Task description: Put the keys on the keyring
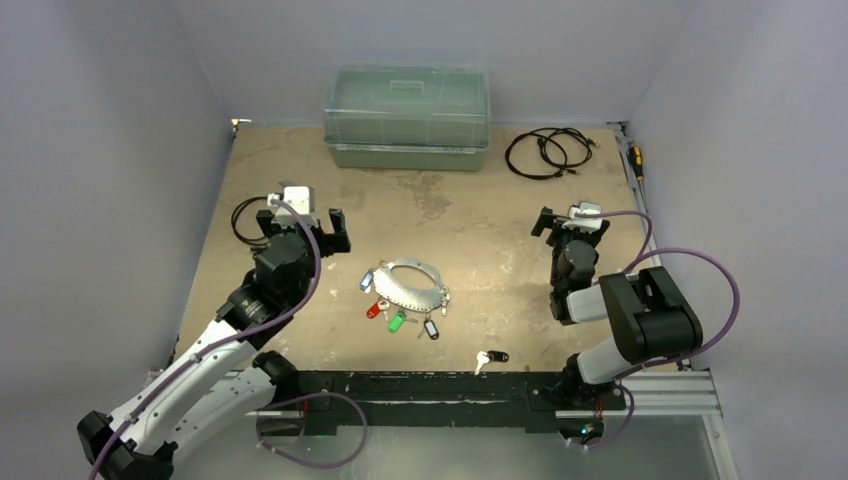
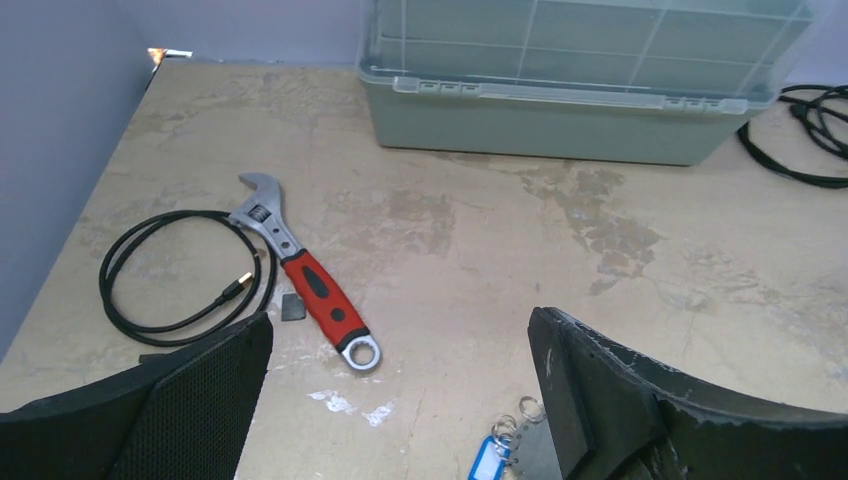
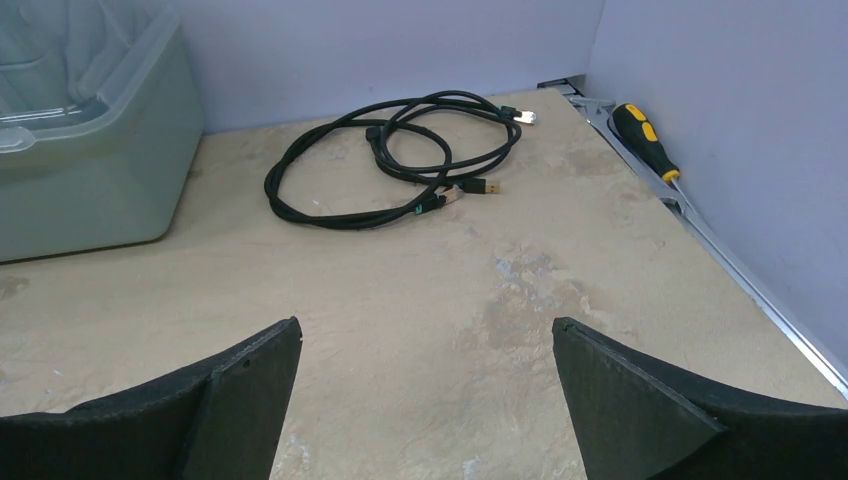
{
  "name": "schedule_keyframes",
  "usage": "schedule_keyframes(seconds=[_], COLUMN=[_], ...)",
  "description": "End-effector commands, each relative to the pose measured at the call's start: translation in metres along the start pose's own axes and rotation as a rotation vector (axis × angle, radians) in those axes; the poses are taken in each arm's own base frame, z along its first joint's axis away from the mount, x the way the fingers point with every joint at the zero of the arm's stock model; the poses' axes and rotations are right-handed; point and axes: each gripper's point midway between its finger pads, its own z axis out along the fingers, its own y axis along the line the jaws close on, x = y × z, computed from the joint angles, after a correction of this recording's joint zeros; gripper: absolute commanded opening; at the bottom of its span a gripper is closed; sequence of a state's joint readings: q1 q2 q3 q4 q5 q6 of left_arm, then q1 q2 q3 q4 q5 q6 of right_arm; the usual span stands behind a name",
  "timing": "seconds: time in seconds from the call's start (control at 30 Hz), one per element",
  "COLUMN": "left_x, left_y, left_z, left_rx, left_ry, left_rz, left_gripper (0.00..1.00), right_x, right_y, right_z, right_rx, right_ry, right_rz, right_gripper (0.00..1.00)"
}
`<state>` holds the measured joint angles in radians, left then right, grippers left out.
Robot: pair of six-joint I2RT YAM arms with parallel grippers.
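The table [image 1: 480, 215] is presenting a matt, worn beige top with blotchy staining, while the keyring [image 1: 408, 283] is showing as bright silver metal and the keys [image 1: 397, 321] are carrying coloured plastic tags. The storage box [image 1: 407, 115] is appearing as smooth translucent plastic, the wrench [image 2: 265, 222] is gleaming as polished metal, and the left gripper [image 2: 400, 318] is displaying black pads [image 2: 205, 400] with a coarse meshed texture.

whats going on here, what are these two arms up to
Two robot arms are set to put keys on a keyring. The left arm and right arm hover on either side of the keyring, jaws wide open, holding nothing. Several tagged keys cluster at the ring; I can't tell whether they're threaded on. One black-tagged key lies apart, near the front edge.
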<state>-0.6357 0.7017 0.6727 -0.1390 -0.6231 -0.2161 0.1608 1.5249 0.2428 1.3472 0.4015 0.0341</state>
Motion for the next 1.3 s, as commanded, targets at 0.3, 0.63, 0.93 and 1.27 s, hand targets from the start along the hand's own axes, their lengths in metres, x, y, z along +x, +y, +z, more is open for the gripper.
schedule_keyframes(seconds=[0.3,0.63,0.93,1.27], left_x=[0.007,0.008,0.015,0.045], left_y=[-0.007,-0.026,-0.026,-0.039], left_z=[0.006,-0.003,0.000,0.019], left_rx=[0.016,0.170,0.165,0.023], left_ry=[0.048,0.053,0.069,0.286], left_rz=[0.029,0.104,0.109,-0.121], left_gripper=[0.99,0.99,0.95,0.99], right_x=[-0.017,-0.023,-0.073,-0.084], right_y=[-0.001,-0.016,0.012,0.046], right_z=[0.007,0.000,0.008,-0.006], right_rx=[0.023,0.112,0.118,0.047], right_ry=[-0.052,-0.080,-0.030,0.173], right_rz=[0.037,0.038,-0.001,0.320], right_gripper=[0.99,0.99,0.99,0.99])
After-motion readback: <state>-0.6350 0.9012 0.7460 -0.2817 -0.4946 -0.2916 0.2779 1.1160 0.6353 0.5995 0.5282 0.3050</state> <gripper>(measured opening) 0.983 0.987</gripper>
